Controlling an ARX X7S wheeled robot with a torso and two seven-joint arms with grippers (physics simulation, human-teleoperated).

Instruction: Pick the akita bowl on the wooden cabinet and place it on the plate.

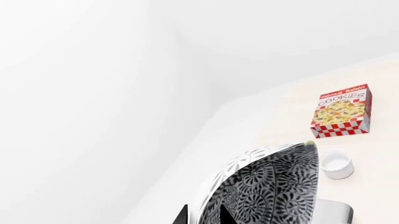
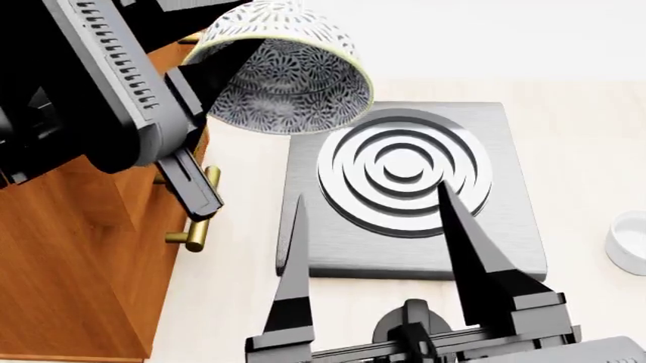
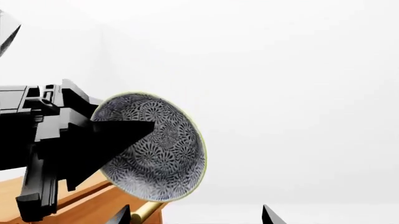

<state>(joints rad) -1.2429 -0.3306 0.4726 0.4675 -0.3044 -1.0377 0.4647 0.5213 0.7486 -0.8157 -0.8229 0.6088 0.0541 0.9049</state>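
The akita bowl [image 2: 287, 83], black-and-white patterned with a pale rim, hangs tilted in the air beside the wooden cabinet [image 2: 71, 257]. My left gripper [image 2: 220, 66] is shut on its rim, one finger inside and one outside. The left wrist view shows the bowl [image 1: 268, 186] clamped between the left gripper's [image 1: 204, 215] tips. My right gripper [image 2: 370, 193] stands open and empty, high over a grey slab. From the right wrist, the bowl [image 3: 156, 149] faces the camera, above the right gripper [image 3: 195, 212]. The plate is out of view.
A grey square slab [image 2: 504, 242] with raised concentric rings lies on the pale table beside the cabinet. A small white cup [image 2: 631, 242] stands at its right. A red cookies box [image 1: 343, 111] lies farther off. A brass handle [image 2: 197, 227] sticks out of the cabinet.
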